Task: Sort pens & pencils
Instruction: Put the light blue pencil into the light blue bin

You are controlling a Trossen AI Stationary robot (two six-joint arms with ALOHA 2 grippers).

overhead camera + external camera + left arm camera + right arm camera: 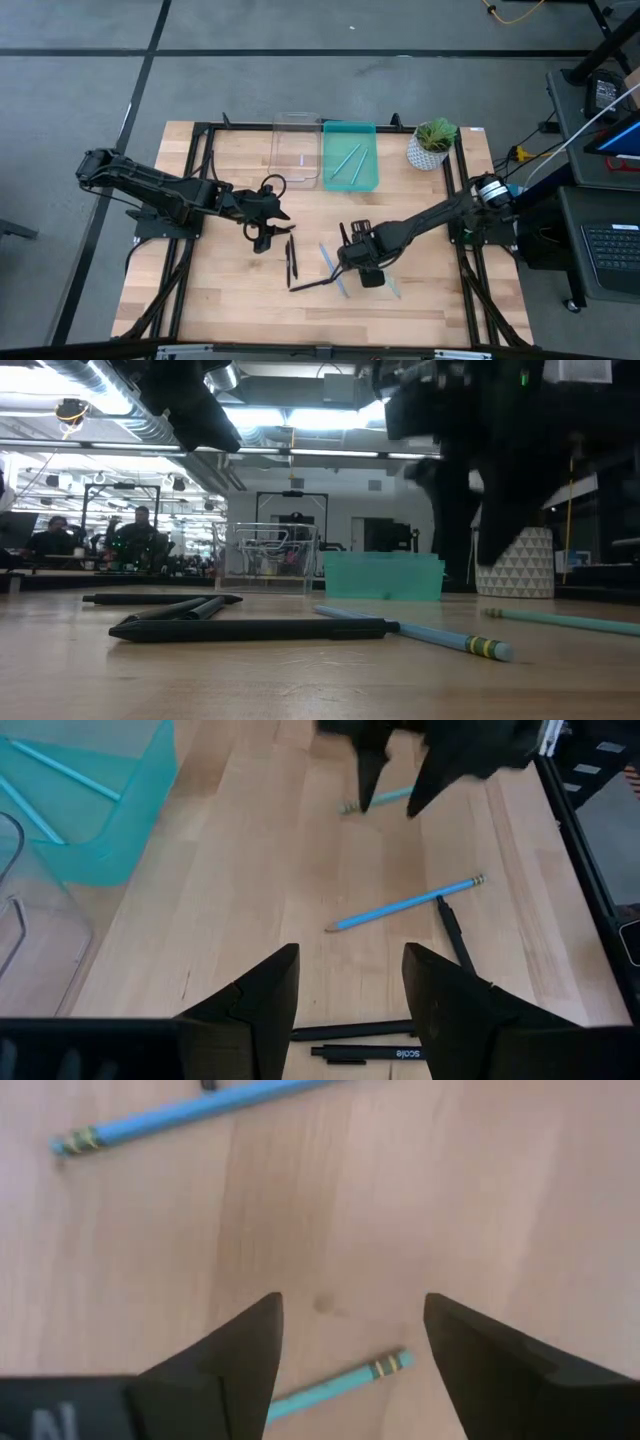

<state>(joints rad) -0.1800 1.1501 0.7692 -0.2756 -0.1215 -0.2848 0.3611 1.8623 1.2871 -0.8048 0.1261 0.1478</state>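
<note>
Several black pens and blue pencils lie flat on the wooden table. My left gripper [266, 238] [350, 955] is open, hovering just left of two black pens [292, 260] [372, 1045] that lie side by side. My right gripper [368, 270] [352, 1305] is open above a blue pencil [335, 1388] near the table's front. Another blue pencil [330, 258] [405, 906] [190, 1115] and a third black pen [315, 285] [250, 628] lie between the two grippers. The teal bin [350, 178] holds two blue pencils [346, 160]. The clear bin [297, 150] stands beside it.
A potted plant [432, 143] stands at the far right of the table, next to the teal bin. Both bins sit along the far edge. Bare wood lies at the near left and near right of the table. People sit in the room beyond the table in the low view.
</note>
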